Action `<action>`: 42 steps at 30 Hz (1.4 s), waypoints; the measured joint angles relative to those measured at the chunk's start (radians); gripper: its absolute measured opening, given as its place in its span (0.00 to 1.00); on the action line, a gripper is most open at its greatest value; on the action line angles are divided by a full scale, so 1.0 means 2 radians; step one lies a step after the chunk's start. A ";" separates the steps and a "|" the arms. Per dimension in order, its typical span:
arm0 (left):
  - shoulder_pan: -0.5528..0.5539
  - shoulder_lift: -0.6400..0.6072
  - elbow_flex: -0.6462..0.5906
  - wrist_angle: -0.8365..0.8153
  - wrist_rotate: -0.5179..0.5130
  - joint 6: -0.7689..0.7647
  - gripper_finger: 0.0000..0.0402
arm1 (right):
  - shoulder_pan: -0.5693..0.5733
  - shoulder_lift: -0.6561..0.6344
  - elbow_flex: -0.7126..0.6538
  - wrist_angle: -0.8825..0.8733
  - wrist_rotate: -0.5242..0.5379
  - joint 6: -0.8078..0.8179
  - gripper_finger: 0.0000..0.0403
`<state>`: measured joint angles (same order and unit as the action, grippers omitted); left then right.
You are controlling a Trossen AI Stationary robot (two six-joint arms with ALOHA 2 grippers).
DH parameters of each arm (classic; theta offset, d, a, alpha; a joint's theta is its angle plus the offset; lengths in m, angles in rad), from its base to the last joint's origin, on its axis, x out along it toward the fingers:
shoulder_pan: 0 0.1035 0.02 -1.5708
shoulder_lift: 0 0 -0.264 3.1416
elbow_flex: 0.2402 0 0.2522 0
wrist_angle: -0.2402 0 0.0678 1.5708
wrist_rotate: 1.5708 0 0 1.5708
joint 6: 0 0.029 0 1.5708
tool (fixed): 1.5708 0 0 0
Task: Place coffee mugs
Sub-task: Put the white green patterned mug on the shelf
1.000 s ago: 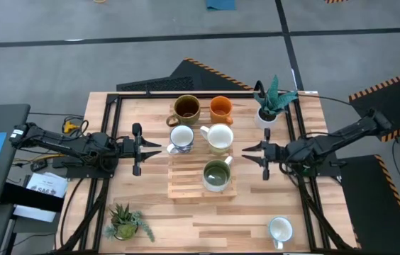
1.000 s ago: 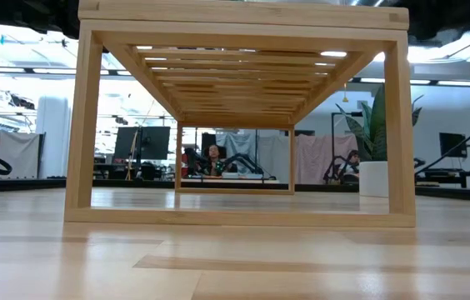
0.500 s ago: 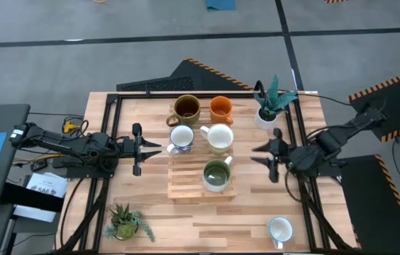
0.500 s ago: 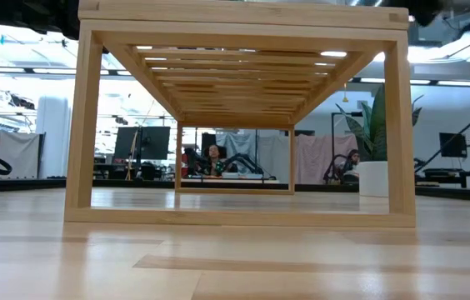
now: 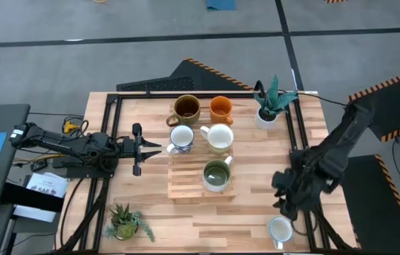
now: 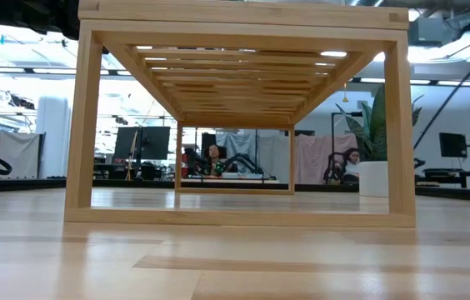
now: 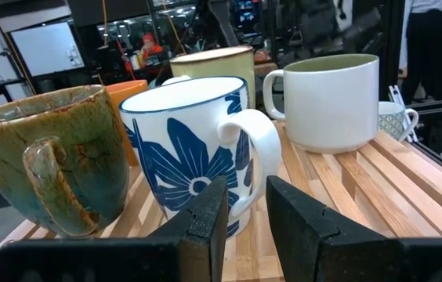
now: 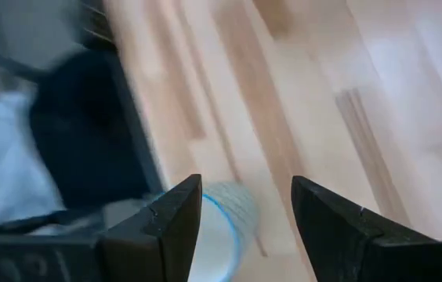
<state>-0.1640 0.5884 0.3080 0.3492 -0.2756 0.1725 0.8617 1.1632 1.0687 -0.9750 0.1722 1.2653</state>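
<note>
Right gripper now nearer lone white mug; no legible writing.

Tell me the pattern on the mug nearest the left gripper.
White mug with a dark blue flower or leaf print and a blue rim line; the left wrist view shows it best.

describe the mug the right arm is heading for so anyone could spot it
On the wooden table, look to the near right corner, away from the slatted rack. A lone white mug stands there under the right hand, the only mug off the rack.
</note>
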 joint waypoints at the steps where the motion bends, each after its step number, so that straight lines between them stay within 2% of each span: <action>1: 0.000 0.000 0.000 0.000 0.000 0.000 0.19 | 0.008 0.012 0.000 -0.007 -0.001 0.010 0.56; 8: 0.000 0.000 0.000 0.000 0.000 0.000 0.19 | 0.012 0.072 0.000 -0.012 -0.044 0.021 0.56; 12: 0.000 0.000 0.000 0.000 0.000 0.000 0.19 | 0.006 0.090 0.000 0.019 -0.094 0.022 0.56; 17: 0.000 0.000 0.000 0.000 0.000 0.002 0.19 | 0.006 0.106 0.000 0.049 -0.125 0.014 0.56; 28: 0.000 0.000 0.000 0.000 0.000 0.003 0.19 | 0.006 0.151 0.000 0.036 -0.133 -0.080 0.55; 42: 0.000 0.000 0.000 0.000 0.000 0.003 0.19 | 0.001 0.218 0.000 0.024 -0.140 -0.125 0.53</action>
<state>-0.1642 0.5884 0.3080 0.3485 -0.2756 0.1795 0.8632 1.5988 1.0683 -0.9268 -0.1070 1.0146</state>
